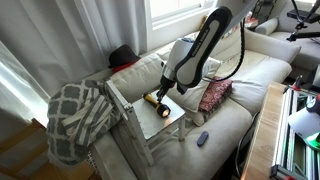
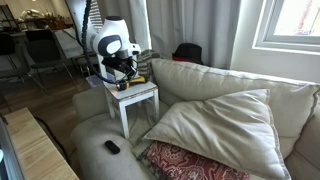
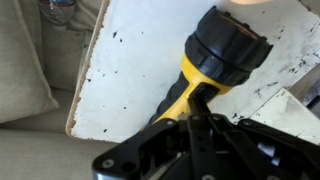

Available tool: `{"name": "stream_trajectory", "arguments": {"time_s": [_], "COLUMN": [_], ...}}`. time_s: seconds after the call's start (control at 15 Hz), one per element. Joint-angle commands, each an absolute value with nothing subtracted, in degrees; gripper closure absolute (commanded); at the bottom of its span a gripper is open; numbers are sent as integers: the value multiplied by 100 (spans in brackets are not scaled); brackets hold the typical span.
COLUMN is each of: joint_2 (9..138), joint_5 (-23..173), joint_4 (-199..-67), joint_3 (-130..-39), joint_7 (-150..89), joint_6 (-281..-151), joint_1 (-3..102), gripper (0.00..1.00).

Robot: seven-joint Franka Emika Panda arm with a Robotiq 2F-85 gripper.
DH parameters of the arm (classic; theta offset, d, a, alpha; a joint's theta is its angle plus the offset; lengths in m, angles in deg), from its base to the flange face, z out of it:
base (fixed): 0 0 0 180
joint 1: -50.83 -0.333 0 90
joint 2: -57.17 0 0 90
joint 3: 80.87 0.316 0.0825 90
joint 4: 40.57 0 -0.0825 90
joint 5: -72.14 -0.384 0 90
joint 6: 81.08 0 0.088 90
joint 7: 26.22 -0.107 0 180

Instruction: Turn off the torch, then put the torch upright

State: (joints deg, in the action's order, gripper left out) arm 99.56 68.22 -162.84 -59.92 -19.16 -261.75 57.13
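The torch (image 3: 205, 70) lies on its side on a small white chair (image 3: 120, 70). It has a yellow body and a wide black head (image 3: 228, 42). It shows in both exterior views (image 1: 158, 103) (image 2: 138, 80). My gripper (image 3: 200, 105) is directly over the torch's yellow handle, with its fingers together and their tips touching the handle just behind the head. It holds nothing. In both exterior views the gripper (image 1: 165, 92) (image 2: 125, 72) hangs low over the chair seat. The torch's lens faces away, so I cannot tell whether it is lit.
The white chair (image 1: 150, 125) (image 2: 140, 97) stands on a beige sofa (image 1: 235, 105). A small dark remote-like object (image 1: 202, 138) (image 2: 112, 147) lies on the sofa seat. A red patterned cushion (image 1: 213, 95) (image 2: 190, 162), a large beige cushion (image 2: 225, 125) and a plaid blanket (image 1: 80, 115) are nearby.
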Motion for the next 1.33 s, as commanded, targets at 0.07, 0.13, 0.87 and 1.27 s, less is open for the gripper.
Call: {"name": "stream_trajectory", "arguments": {"time_s": [0.07,0.13,0.87,1.27], "joint_2": [9975,9986,10084,10122], "joint_5": [6922,6929,6950,6946], "joint_4": [-16427,-16429,-16338,-16170], "joint_3": [-5695,-5682,-5880,-6666], "joint_7": [-1948,-1943,-2011,-2211], "joint_6": [-26266,-26249,-26072,-25902], "joint_1": [6033,6048,5787,4913], "gripper": [100,100,100,100]}}
